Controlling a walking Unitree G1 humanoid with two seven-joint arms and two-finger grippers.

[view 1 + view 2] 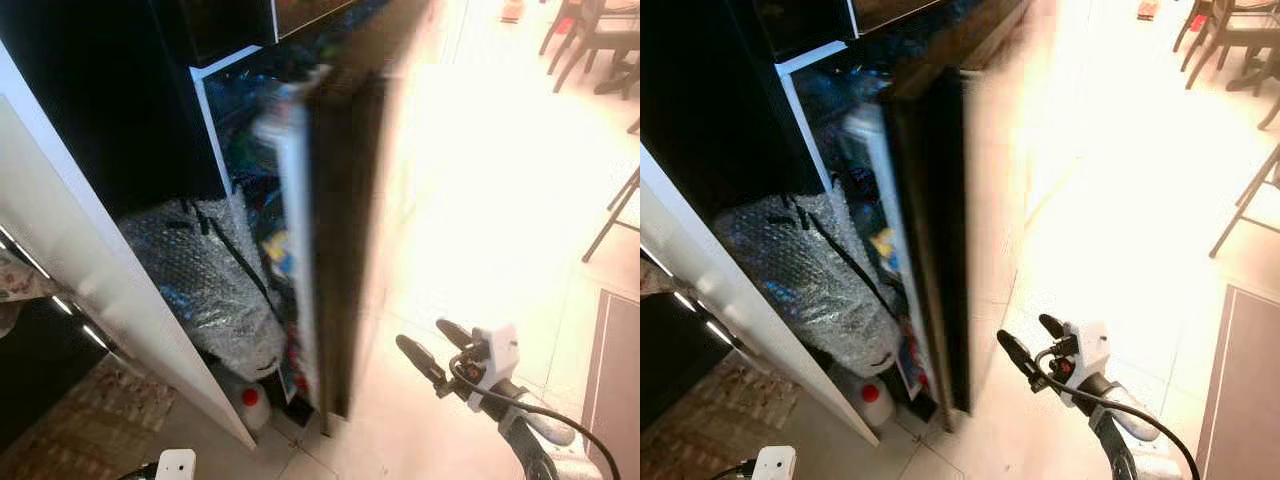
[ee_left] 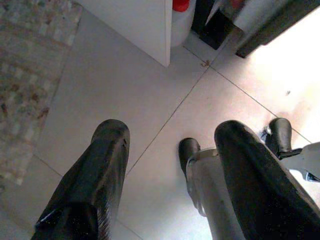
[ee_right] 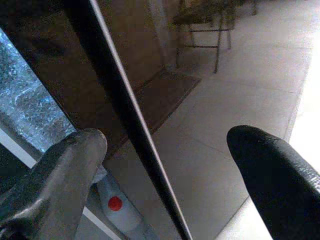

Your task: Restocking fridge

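The fridge door [image 1: 335, 230], a tall dark slab with a glossy brown face, is standing ajar and edge-on to the head camera, its white inner lining [image 1: 295, 240] carrying blurred, colourful packages on the door shelves. Beside it, between the door and a white cabinet panel [image 1: 120, 300], a bulky bundle wrapped in crinkled bubble wrap [image 1: 215, 280] is sitting with a thin black cord running down over it. At the foot of the bundle a white plastic jug with a round red cap [image 1: 250, 397] is standing on the pale, glossy floor tiles [image 1: 470, 210].

The right claw [image 1: 433, 349] is hovering just outside the door's lower edge, its two long black fingers spread apart and holding nothing; in the right wrist view the door's thin edge [image 3: 130, 130] is running between them. The left claw [image 2: 170, 185] is hanging low over the tiled floor with its ribbed black fingers apart and empty, near a mottled woven mat [image 2: 30, 75]. Dark metal-legged chairs [image 1: 590, 45] are standing well apart across the bright floor.
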